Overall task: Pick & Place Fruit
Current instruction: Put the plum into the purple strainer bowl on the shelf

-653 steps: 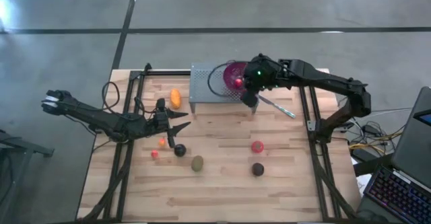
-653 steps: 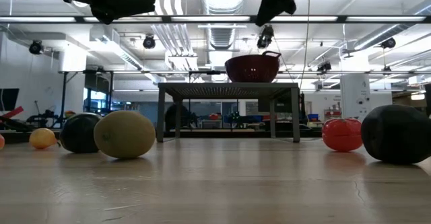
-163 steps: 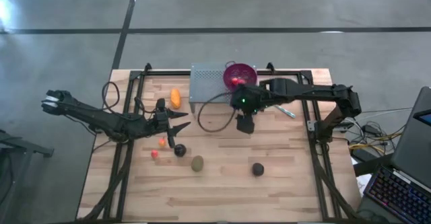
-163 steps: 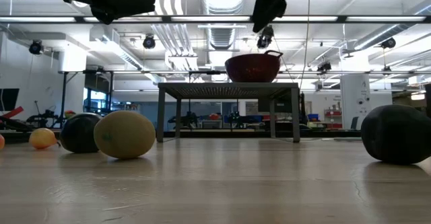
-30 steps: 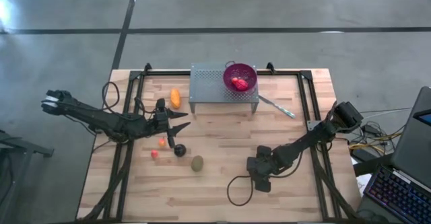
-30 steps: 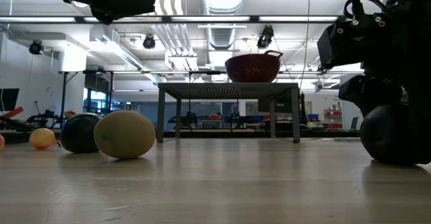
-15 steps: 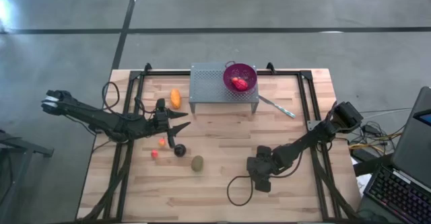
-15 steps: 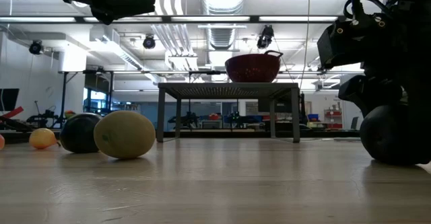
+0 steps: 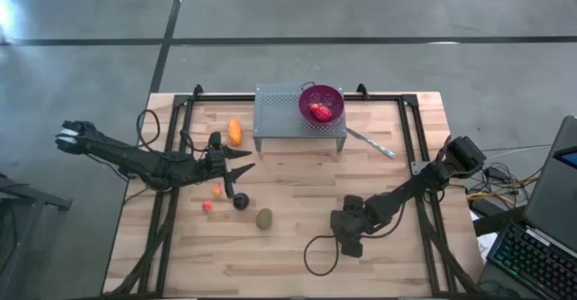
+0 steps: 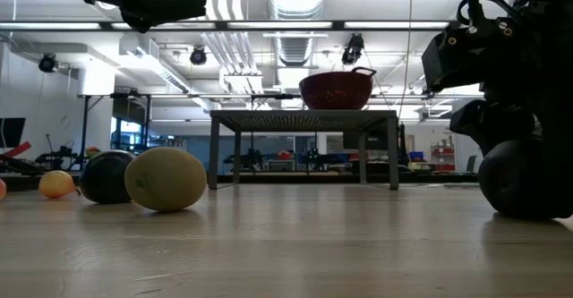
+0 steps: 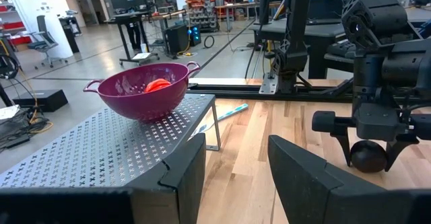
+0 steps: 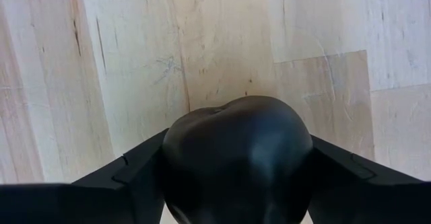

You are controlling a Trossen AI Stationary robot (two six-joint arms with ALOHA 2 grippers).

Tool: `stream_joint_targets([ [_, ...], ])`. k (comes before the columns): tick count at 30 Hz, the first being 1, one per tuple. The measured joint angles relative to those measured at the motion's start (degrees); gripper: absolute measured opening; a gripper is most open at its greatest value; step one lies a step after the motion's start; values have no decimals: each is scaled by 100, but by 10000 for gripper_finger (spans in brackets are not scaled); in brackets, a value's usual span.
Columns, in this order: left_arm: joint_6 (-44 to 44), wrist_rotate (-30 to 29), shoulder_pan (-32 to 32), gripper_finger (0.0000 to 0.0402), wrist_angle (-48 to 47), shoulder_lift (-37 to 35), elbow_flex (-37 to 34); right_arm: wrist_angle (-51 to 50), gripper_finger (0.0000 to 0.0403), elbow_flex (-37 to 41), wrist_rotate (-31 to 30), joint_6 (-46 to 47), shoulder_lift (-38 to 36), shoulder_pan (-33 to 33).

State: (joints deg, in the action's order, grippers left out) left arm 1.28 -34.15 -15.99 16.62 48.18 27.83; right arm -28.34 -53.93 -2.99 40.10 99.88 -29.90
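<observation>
gripper (image 12: 236, 177), right, unmoved since 0.5 s, clamps black fruit (image 12: 236, 157).

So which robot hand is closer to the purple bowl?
The left gripper. It waits beside the metal stand that holds the purple bowl. The right gripper is across the table, down around a black fruit.
</observation>
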Motion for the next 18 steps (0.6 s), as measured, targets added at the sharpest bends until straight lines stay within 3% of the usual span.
stream_joint_targets([
  [18,0,0,0,168,0,0,0,-22,253,7,62,-340,-241,274],
])
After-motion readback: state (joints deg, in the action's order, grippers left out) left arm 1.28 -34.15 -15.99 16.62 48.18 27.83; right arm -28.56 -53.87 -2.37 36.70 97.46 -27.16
